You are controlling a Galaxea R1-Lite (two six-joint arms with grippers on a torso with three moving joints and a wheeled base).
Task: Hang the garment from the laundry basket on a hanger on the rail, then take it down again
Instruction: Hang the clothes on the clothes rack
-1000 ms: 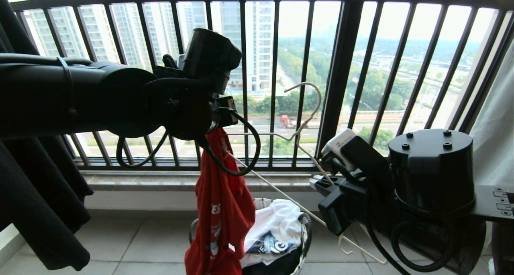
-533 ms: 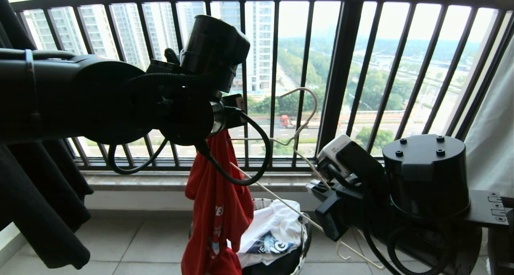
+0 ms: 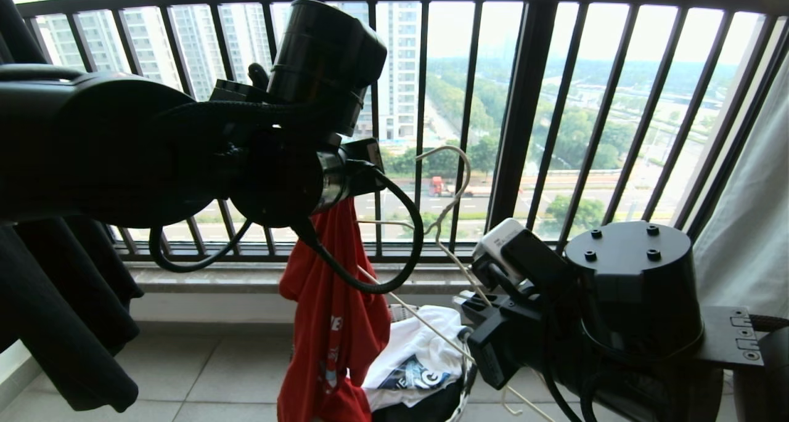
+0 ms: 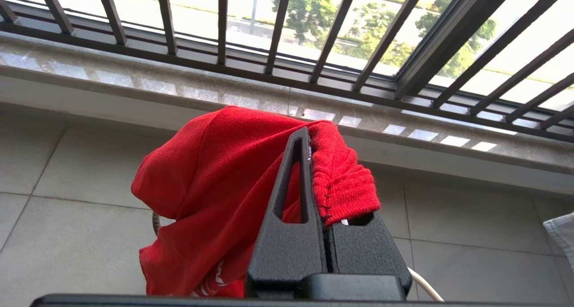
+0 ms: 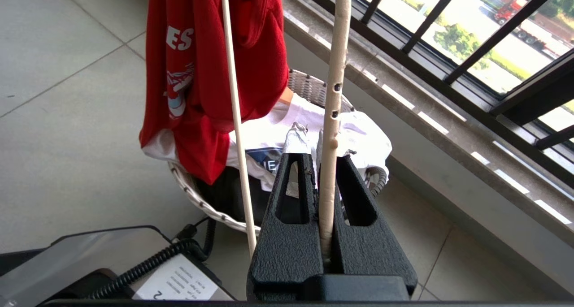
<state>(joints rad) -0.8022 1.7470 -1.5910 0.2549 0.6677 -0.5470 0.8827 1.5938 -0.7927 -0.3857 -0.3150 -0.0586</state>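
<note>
Two claws are engaged: right claw (image 5: pixel 329 163) clamped on the hanger (image 3: pixel 441 225) lower right, left claw (image 4: pixel 320 163) pinching the garment (image 3: pixel 333 323) centre frame above the laundry basket (image 5: pixel 197 199); threading hanger into collar evidently comes next.

Both arms are matte black with thick round joints. The right arm (image 3: pixel 635 286) has a screw-studded cap. Black cables loop beneath the left arm (image 3: pixel 185 157).

White letters "ES" stand on the red T-shirt (image 5: pixel 210 74) in the upper left of the right wrist view. A label (image 5: pixel 177 282) at the bottom left there shows a "2", its other print too small to read. In the head view, the white shirt (image 3: pixel 419 360) at bottom centre carries blue-backed letters ending "NG".
</note>
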